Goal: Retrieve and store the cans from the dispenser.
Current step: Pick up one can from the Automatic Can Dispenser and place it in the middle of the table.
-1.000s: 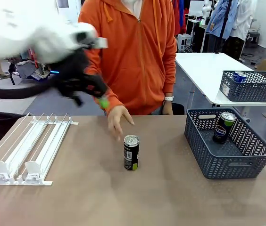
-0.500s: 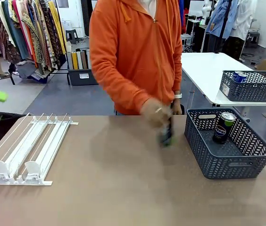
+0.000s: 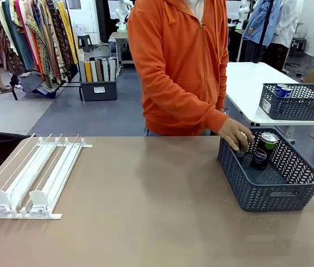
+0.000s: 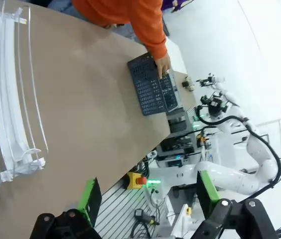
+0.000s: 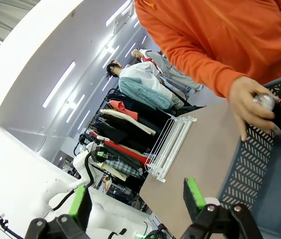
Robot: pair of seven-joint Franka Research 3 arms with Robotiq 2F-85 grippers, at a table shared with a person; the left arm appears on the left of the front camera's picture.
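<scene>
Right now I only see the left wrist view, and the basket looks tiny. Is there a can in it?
Observer: Yes, one dark can stands upright in the grey basket.
Operator: What's the person's hand doing there?
Observer: The hand holds a second can just inside the basket's rim, beside the first.
Operator: Any more cans anywhere?
Observer: Another basket on the white table behind holds a blue can.
</scene>
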